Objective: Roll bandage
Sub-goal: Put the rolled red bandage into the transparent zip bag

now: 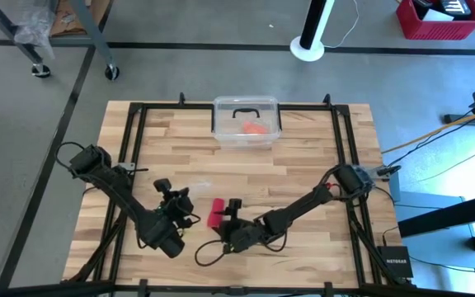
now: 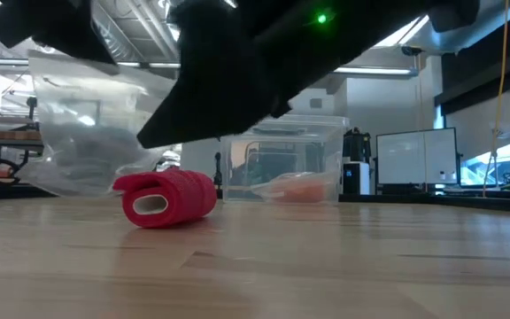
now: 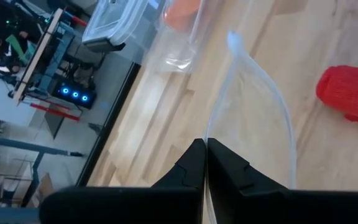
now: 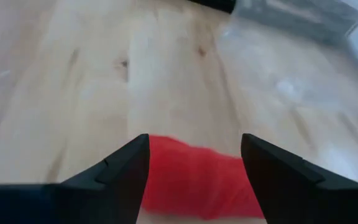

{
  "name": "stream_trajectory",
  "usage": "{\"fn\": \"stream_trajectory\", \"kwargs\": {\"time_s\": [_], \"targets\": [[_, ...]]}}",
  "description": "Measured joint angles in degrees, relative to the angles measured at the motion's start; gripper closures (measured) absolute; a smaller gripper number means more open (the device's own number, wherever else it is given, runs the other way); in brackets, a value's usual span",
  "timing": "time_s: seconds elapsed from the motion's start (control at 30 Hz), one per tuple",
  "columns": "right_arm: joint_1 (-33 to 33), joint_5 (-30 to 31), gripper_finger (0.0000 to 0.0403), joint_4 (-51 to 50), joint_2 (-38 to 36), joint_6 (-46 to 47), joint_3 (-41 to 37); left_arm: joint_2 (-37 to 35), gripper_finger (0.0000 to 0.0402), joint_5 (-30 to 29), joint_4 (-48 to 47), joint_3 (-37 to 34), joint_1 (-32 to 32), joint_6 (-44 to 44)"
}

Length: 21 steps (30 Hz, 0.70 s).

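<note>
Lying rolled near table centre, bandage [image 1: 217, 212] sits at 11 o'clock of the right gripper [image 1: 233, 206], jaws spread above it; left gripper [image 1: 178, 198] pinched on clear plastic bag [image 3: 253, 118]; careless closing could loosen the roll.

Premises: robotics lab or workshop. Evidence: wooden table [image 1: 246, 173] in a black frame on concrete floor [image 1: 180, 70], computer monitors [image 2: 414, 158], exposed ceiling ducting [image 2: 140, 35], red crate [image 1: 439, 21].
</note>
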Motion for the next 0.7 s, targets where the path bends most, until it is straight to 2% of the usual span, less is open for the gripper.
{"fn": "stream_trajectory", "kwargs": {"time_s": [0.07,0.17,0.33,0.47,0.63,0.7], "targets": [[0.0,1.4,0.0148,0.3,1.03,-1.68,1.12,0.0,0.0399,0.01,-0.01,0.0,-0.69,0.0],[0.0,-0.84,0.0148,0.99,1.72,-2.56,1.44,0.0,0.0399,0.07,0.07,0.0,-1.84,0.02],[0.04,-0.8,0.0148,-2.55,1.71,-2.56,1.47,0.0,0.0399,0.07,0.17,0.0,-3.52,0.04],[0.04,-6.96,0.0148,-2.79,1.71,-2.94,1.47,0.0,0.0399,0.07,0.33,0.0,-4.56,-0.31],[0.04,-0.42,0.0148,-4.51,1.71,-2.75,1.47,0.0,0.0399,0.07,0.34,0.0,-5.5,-0.49],[-0.35,-0.06,0.0148,-6.97,1.71,-3.55,1.47,0.0,0.0399,0.07,0.35,0.0,-5.81,-0.75]]}}
